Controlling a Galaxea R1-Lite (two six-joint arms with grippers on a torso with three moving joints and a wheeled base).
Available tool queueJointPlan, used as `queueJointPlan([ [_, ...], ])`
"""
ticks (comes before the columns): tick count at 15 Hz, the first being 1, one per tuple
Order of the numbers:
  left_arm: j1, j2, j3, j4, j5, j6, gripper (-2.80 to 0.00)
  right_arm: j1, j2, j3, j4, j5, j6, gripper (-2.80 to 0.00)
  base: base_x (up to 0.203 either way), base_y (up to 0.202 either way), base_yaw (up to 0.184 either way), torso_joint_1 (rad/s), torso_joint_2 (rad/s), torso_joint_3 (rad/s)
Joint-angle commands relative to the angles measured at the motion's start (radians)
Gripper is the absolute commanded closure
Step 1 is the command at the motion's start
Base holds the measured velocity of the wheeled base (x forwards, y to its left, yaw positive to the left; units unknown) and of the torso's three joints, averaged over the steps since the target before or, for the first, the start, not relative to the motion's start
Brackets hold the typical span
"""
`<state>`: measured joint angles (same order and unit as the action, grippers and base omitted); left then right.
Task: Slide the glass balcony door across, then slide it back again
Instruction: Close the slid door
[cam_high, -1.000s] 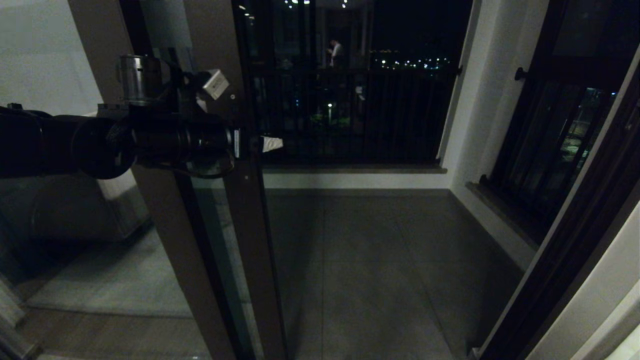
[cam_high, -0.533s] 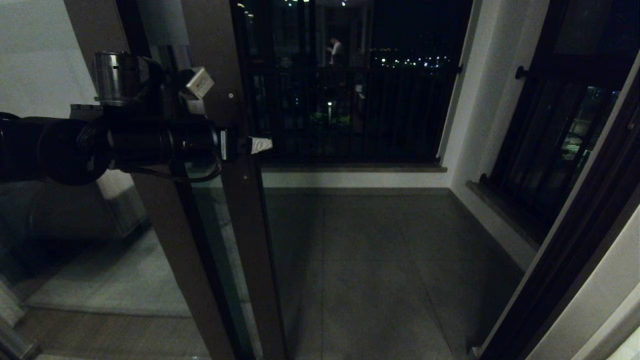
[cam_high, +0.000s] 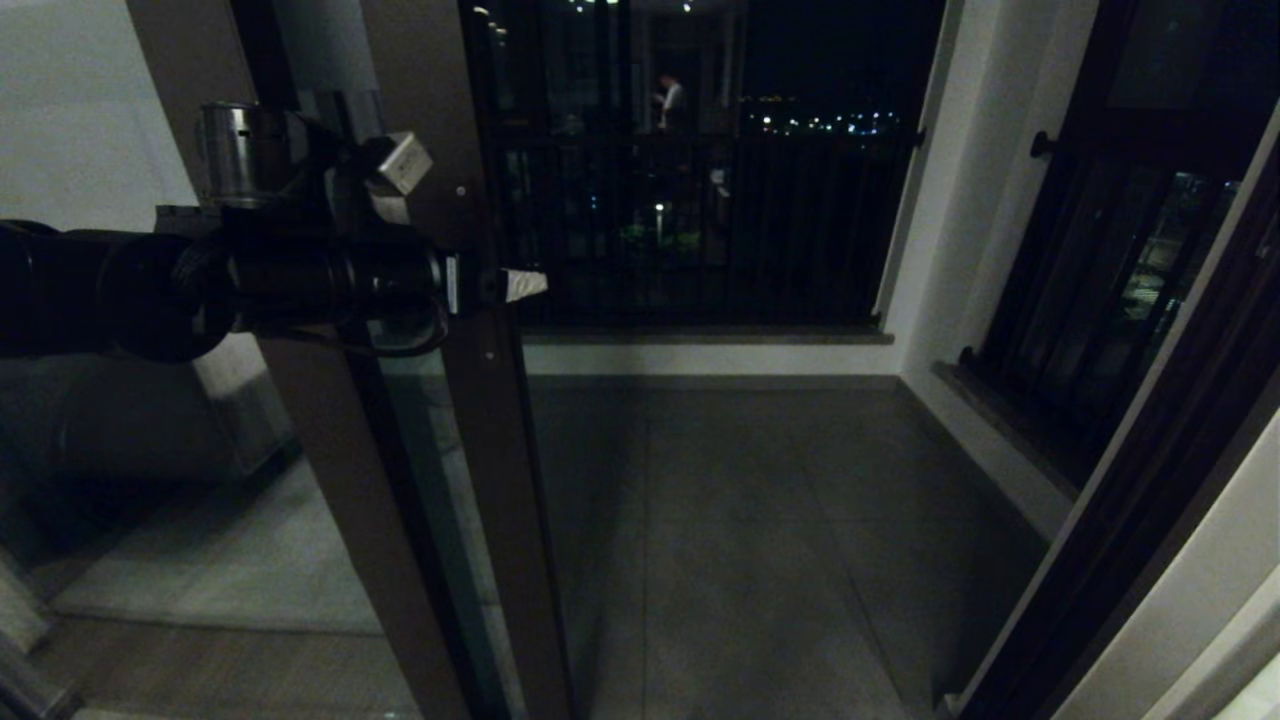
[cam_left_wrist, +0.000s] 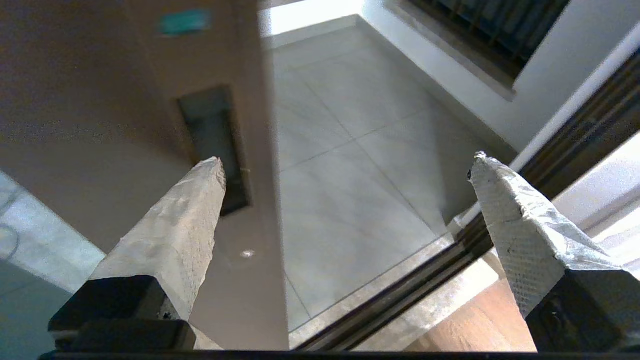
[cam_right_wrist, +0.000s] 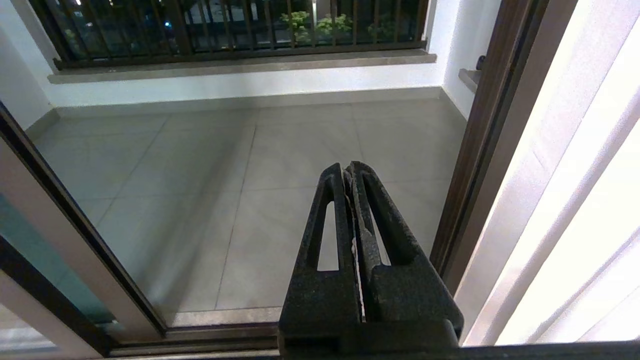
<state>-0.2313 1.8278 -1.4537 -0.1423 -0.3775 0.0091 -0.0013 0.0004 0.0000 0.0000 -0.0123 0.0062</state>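
Note:
The glass balcony door (cam_high: 480, 420) stands at the left of the opening, its brown stile running from top to floor. My left gripper (cam_high: 495, 286) reaches in from the left at the stile's edge and is open wide, holding nothing. In the left wrist view the left gripper (cam_left_wrist: 345, 162) has one fingertip (cam_left_wrist: 210, 172) at the narrow dark pull slot (cam_left_wrist: 210, 125) in the stile (cam_left_wrist: 150, 100); the other fingertip (cam_left_wrist: 482, 167) hangs over the open doorway. My right gripper (cam_right_wrist: 348, 167) is shut and empty, low by the right door frame, out of the head view.
The doorway opens onto a tiled balcony floor (cam_high: 750, 520). A black railed window (cam_high: 700, 220) is at the back, another (cam_high: 1100, 300) on the right wall. The dark door frame (cam_high: 1150, 480) rises at the right. The floor track (cam_left_wrist: 400, 305) runs along the threshold.
My left arm and the door stile shifted a little to the left, then held nearly still. The gripper stayed open.

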Motion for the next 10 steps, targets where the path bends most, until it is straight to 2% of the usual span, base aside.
queueJointPlan([
  [1, -0.001, 0.047, -0.037, -0.002, -0.001, 0.000, -2.80, 0.000, 0.000, 0.000, -0.002, 0.000, 0.000, 0.00, 0.000, 0.000, 0.000, 0.000, 0.00, 0.000],
  [7, -0.004, 0.086, -0.081, -0.001, -0.002, 0.000, -2.80, 0.000, 0.000, 0.000, 0.000, 0.000, 0.000, 0.00, 0.000, 0.000, 0.000, 0.000, 0.00, 0.000],
  [10, -0.028, 0.089, -0.090, -0.002, -0.011, 0.000, -2.80, 0.000, 0.000, 0.000, 0.000, 0.000, 0.000, 0.00, 0.000, 0.000, 0.000, 0.000, 0.00, 0.000],
])
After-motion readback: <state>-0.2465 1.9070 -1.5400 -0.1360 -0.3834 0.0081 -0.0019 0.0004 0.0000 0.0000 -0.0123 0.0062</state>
